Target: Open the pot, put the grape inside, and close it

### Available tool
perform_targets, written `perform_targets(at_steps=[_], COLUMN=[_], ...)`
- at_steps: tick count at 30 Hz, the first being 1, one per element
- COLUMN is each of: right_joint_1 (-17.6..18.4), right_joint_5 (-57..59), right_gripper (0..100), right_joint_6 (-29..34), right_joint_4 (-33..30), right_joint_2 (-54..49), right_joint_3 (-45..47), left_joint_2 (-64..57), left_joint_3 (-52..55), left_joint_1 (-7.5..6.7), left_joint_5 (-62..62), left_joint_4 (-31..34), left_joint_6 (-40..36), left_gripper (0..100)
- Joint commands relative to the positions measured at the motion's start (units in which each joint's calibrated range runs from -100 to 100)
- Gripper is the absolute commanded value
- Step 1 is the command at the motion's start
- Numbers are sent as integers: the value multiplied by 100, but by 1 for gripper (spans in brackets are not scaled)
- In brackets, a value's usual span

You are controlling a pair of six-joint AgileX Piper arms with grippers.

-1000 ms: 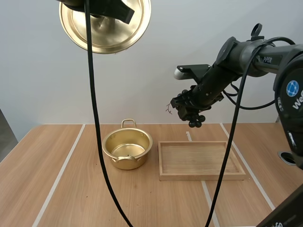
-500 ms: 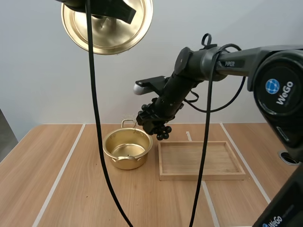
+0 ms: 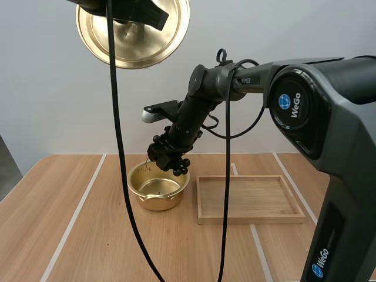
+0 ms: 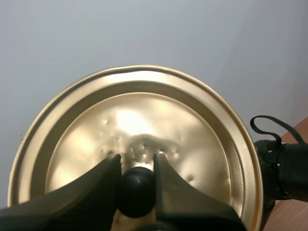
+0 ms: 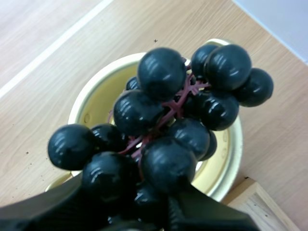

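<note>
left gripper (image 4: 136,166) is clamped on the knob (image 4: 137,190) of the lid (image 3: 132,35), high at the left. below, the pot (image 3: 154,197) stands open. right gripper (image 3: 165,151) pinches the grapes (image 5: 168,125) just above the pot's mouth; the drop looks straight down.

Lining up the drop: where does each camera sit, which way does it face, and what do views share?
High view: behind and above the bases, facing forward and down over the table; left gripper holds the lid high, right gripper holds grapes above the pot.
Left wrist view: on left arm, facing the lid's top; own fingers pinch its knob.
Right wrist view: on right arm, looking down past grapes into the pot; own fingers show.
Shared: lid, high and left wrist; grapes and pot, high and right wrist.
</note>
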Motion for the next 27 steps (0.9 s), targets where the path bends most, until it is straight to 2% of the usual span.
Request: perform_targets(at_steps=[1,8,20,27], right_joint_1=[4,11,12,108], right_joint_5=[56,-73,-234,-277], right_gripper=[0,0,0,0], right_joint_6=[32,22,-91,-91], right_joint_4=[27,36,546,561], right_joint_2=[123,526,1086,1342], right_joint_3=[-41,-41,-439,-515], left_joint_2=[-51,-39,-39,-38], left_joint_3=[-41,-41,-41,-41], left_joint_1=[-21,-21,-21,-21], left_joint_5=[-91,-144,-144,-144], left_joint_4=[-40,-41,-41,-17], left_joint_6=[-65,-65,-65,-45], left_gripper=[0,0,0,0])
